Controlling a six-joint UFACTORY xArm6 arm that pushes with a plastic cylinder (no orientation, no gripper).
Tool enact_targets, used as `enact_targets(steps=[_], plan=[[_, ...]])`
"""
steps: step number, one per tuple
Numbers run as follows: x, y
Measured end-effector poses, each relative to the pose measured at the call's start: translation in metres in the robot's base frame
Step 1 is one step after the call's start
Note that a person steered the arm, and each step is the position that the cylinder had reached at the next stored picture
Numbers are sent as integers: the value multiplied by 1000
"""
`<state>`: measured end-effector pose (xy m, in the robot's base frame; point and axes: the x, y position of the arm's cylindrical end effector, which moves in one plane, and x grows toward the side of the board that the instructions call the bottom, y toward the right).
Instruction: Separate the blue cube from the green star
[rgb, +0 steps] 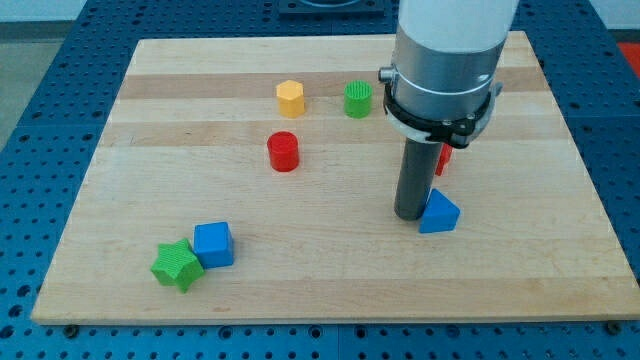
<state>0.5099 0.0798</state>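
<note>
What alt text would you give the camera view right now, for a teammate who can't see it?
Blue cube and green star touch at the board's lower left; my tip is far off at the view's right, against a blue triangular block. Red cylinder, yellow hexagonal block and green cylinder sit mid-board; a red block is mostly hidden behind the arm.

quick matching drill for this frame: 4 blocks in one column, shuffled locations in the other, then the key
Blocks:
1. blue cube
2. green star
3. yellow hexagonal block
4. blue triangular block

Places:
A. near the view's top, just left of the green cylinder
B. touching my tip on its right side
C. nearest the board's bottom-left corner
D. against the star's upper right side, left of centre

Pairs: 1-D, 2-C, 3-A, 4-B
</note>
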Motion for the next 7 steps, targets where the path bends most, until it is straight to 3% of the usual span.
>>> enact_targets(steps=[7], plan=[[-5,-214]])
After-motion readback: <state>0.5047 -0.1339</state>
